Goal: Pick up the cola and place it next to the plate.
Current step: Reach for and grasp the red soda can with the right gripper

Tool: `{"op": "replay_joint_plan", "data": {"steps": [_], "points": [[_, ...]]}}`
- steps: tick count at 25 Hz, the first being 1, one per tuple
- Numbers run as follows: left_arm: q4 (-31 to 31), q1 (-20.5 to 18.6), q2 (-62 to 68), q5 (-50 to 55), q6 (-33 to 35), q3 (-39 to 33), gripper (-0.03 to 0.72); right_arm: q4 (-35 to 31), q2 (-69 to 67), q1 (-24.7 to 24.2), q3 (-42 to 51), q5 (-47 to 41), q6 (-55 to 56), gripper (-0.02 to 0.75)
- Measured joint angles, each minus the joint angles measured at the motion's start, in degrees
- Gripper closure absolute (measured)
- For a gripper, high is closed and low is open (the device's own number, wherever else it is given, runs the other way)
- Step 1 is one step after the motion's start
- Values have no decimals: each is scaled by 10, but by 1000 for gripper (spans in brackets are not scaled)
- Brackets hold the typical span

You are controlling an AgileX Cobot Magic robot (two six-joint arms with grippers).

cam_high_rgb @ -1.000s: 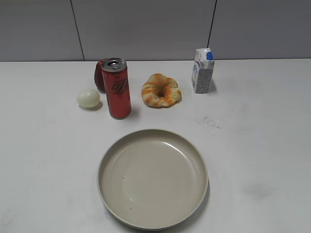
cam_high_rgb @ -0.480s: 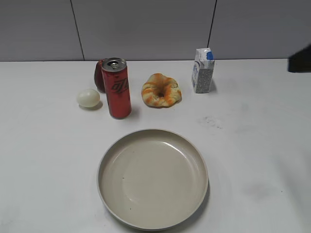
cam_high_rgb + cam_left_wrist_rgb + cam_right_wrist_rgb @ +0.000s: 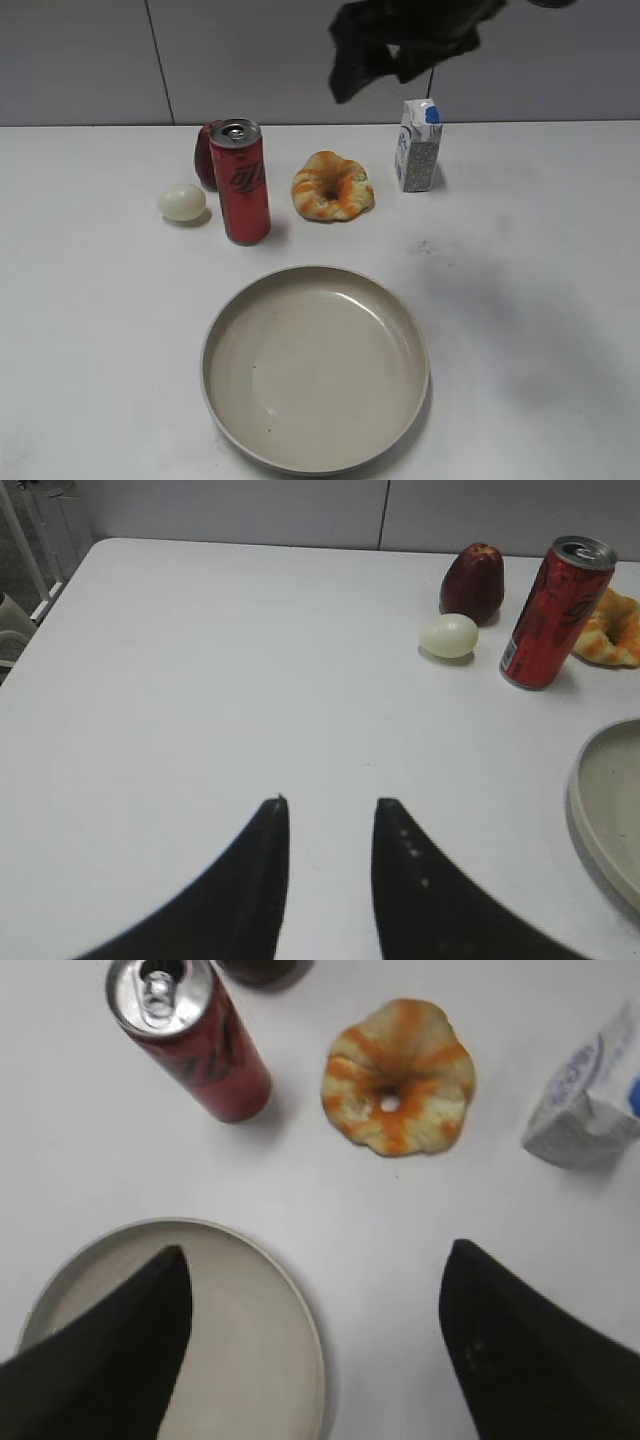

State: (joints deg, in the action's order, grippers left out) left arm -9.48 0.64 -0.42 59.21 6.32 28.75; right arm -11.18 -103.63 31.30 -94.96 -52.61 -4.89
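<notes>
Right gripper (image 3: 315,1265) newly overhead, jaws wide; left gripper (image 3: 330,802) jaws narrow; upright red cola (image 3: 240,181) at plate's (image 3: 404,330) 11 o'clock.

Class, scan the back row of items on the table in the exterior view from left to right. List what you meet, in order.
egg → cola → bread ring → milk carton. The dark red fruit is left out, since it sits partly hidden behind the cola.

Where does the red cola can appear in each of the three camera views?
Exterior view: the cola stands left of centre, behind the plate.
Left wrist view: upper right, right of the egg.
Right wrist view: top left, seen from above.
Shared landmark: the orange bread ring just right of the can in every view.
</notes>
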Motion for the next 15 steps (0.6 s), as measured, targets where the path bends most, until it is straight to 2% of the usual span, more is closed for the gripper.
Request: {"op": "replay_joint_plan", "data": {"steps": [4,7,10,15], "points": [[0,0,0,0,0,0,459,15,-102,39,-145,-55,12,149],[0,0,0,0,0,0,459,17,-156,61,-217,-56,15,143],[0,0,0,0,0,0,459,17,-197,72,-257,-36,16,126],[0,0,0,0,0,0,459,14,-242,75,-267,-5,12,100]]}}
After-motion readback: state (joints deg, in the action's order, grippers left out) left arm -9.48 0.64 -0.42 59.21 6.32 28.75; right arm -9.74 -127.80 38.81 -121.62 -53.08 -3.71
